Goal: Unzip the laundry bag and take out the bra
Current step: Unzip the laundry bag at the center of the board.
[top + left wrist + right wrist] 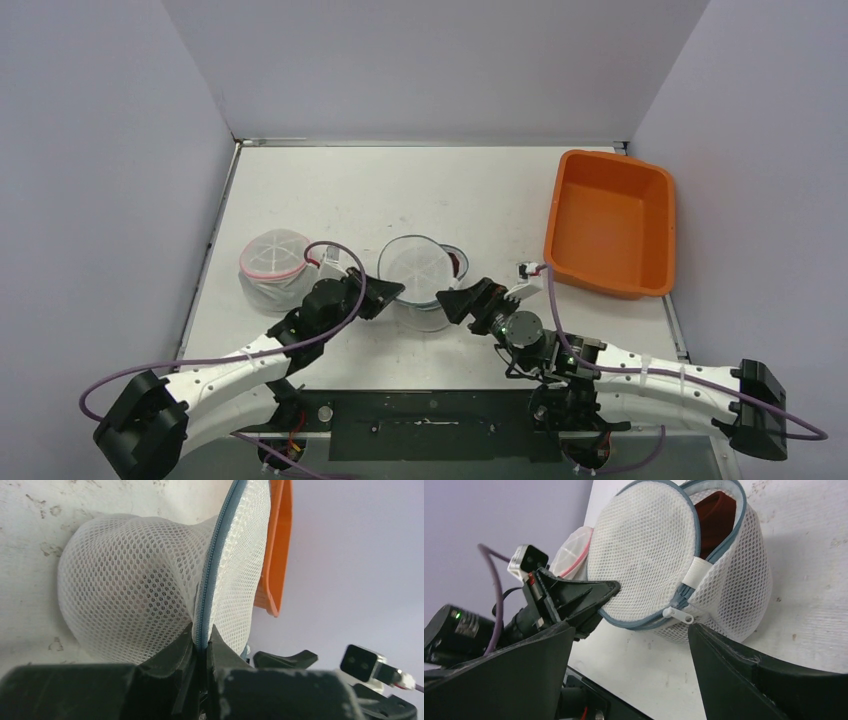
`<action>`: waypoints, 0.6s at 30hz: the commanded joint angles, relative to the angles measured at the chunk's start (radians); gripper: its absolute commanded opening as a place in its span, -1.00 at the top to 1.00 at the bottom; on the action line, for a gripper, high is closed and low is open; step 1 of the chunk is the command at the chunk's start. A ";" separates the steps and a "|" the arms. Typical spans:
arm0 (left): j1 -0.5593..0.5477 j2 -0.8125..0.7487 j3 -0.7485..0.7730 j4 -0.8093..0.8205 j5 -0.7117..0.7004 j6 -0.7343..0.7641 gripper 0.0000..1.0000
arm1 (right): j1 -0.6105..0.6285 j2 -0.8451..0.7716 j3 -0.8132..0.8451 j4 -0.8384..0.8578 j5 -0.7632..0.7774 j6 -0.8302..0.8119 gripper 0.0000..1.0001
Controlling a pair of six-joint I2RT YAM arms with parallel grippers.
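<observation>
Bra [719,515] within bag [644,555], right-wrist view

Robot lab test cell

Plain, pale lavender-grey walls [430,70] close in a scuffed white counter [400,190] on three sides, like a purpose-built booth. A left arm [230,370] and a right arm [640,380], both white and black, are bolted side by side to a dark plate [430,425] at the counter's near edge, and a purple cable [499,597] runs along each. A green indicator light glows on the hardware in the right wrist view. The few things on the counter look like staged props: a laundry bag [418,270], a second mesh bag [272,262] and an orange plastic bin [610,225].
</observation>
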 commanded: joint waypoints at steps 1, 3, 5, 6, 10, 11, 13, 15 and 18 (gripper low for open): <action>-0.101 -0.062 -0.016 0.138 -0.261 -0.017 1.00 | -0.022 0.097 0.002 0.134 0.020 0.169 -0.73; -0.127 -0.073 -0.017 0.136 -0.293 -0.007 1.00 | -0.037 0.145 0.026 0.127 0.017 0.182 -0.73; -0.139 -0.075 -0.021 0.137 -0.304 -0.004 1.00 | -0.060 0.188 0.044 0.122 0.007 0.199 -0.71; -0.141 -0.075 -0.023 0.138 -0.305 -0.003 1.00 | -0.074 0.207 0.047 0.117 0.000 0.215 -0.70; -0.152 -0.069 -0.031 0.142 -0.305 -0.001 1.00 | -0.098 0.266 0.047 0.144 -0.023 0.228 -0.65; -0.154 -0.067 -0.031 0.140 -0.301 0.002 1.00 | -0.101 0.281 0.048 0.156 -0.025 0.222 -0.64; -0.157 -0.064 -0.028 0.137 -0.301 0.020 1.00 | -0.110 0.305 0.054 0.184 -0.044 0.207 -0.59; -0.158 -0.068 -0.021 0.110 -0.308 0.029 1.00 | -0.120 0.328 0.063 0.205 -0.063 0.195 -0.56; -0.158 -0.078 -0.017 0.095 -0.311 0.046 1.00 | -0.137 0.358 0.078 0.222 -0.093 0.176 -0.56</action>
